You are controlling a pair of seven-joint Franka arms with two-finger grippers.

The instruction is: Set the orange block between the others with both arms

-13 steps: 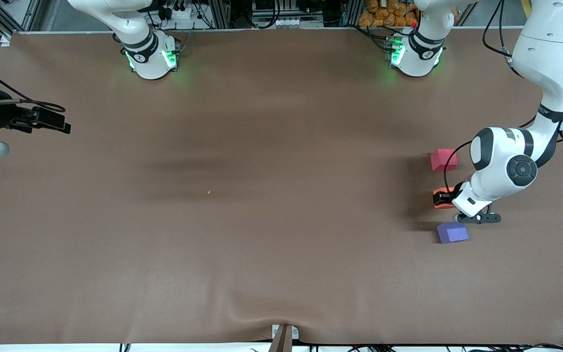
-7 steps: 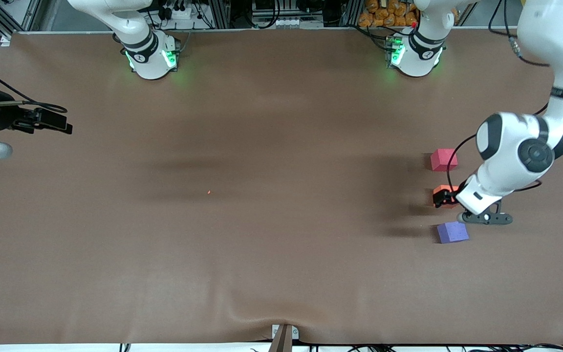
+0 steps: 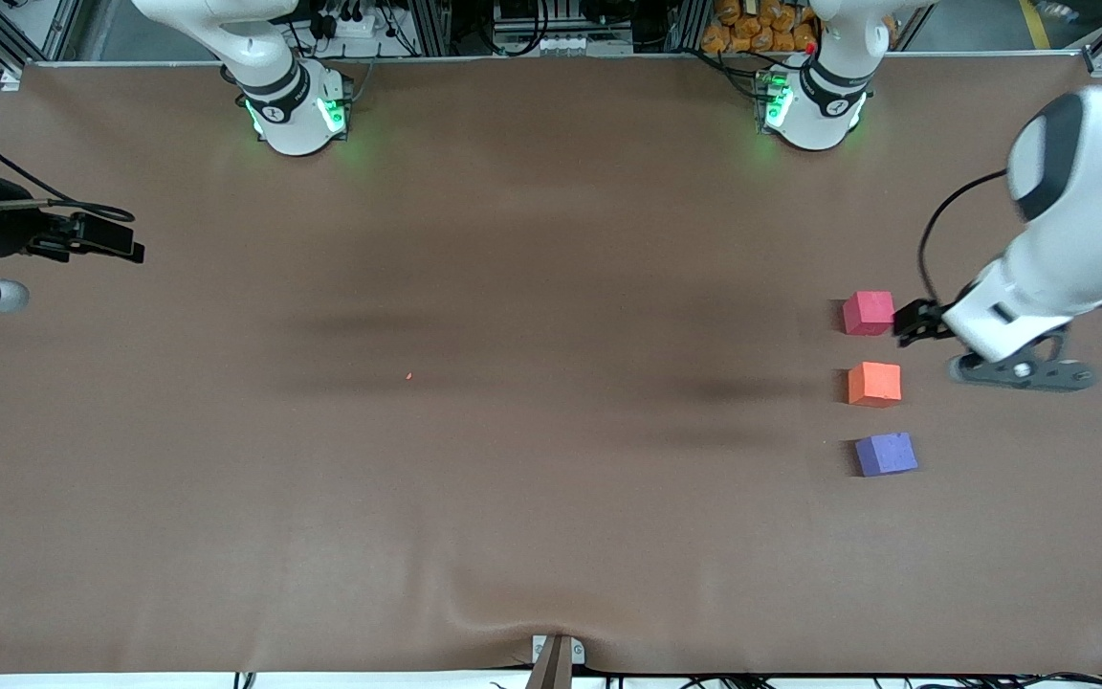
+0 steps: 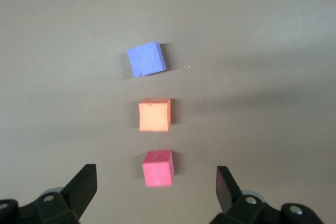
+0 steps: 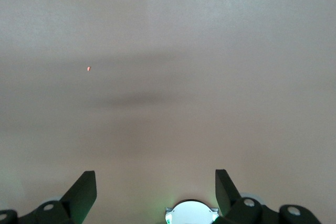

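Note:
Three cubes lie in a row near the left arm's end of the table. The orange block (image 3: 874, 384) (image 4: 154, 115) rests between the others, the pink-red cube (image 3: 869, 313) (image 4: 157, 168) and, nearest the front camera, the purple cube (image 3: 886, 454) (image 4: 146, 59). My left gripper (image 3: 913, 322) (image 4: 156, 177) hangs open and empty in the air, over the table beside the pink-red cube. My right gripper (image 3: 103, 240) (image 5: 155, 179) waits open and empty over the right arm's end of the table.
A tiny orange speck (image 3: 408, 375) (image 5: 88, 68) lies mid-table on the brown cloth. A metal bracket (image 3: 556, 656) sits at the table's front edge, under a fold in the cloth. The green-lit bases (image 3: 297, 110) (image 3: 811, 103) stand along the table's edge farthest from the front camera.
The left gripper opened, let go of the orange block, then rose and drew back toward the left arm's end. The orange block stays between the two cubes. The right arm barely moved.

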